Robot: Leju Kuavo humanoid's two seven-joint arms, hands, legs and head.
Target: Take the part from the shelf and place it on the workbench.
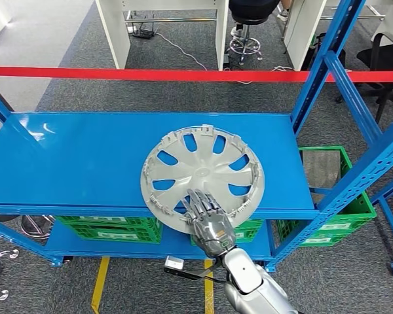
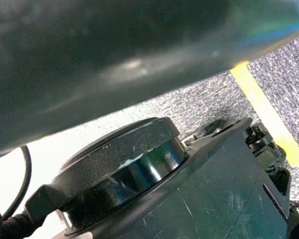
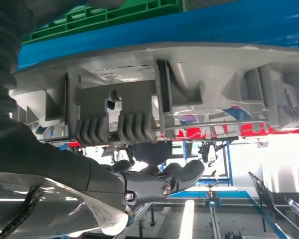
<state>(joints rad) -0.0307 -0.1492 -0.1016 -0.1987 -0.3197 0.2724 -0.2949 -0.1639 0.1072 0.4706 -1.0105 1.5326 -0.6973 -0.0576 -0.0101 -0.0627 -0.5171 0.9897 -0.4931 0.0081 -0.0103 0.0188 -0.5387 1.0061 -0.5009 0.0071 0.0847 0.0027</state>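
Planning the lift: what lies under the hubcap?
The blue shelf supports the hubcap; its near edge overhangs green crates below. The right hand covers part of its rim.

Bright, even overhead light leaves glare on the blue shelf [image 1: 86, 157] at its left end, while both wrist views are blurred up close, with washed-out white patches.
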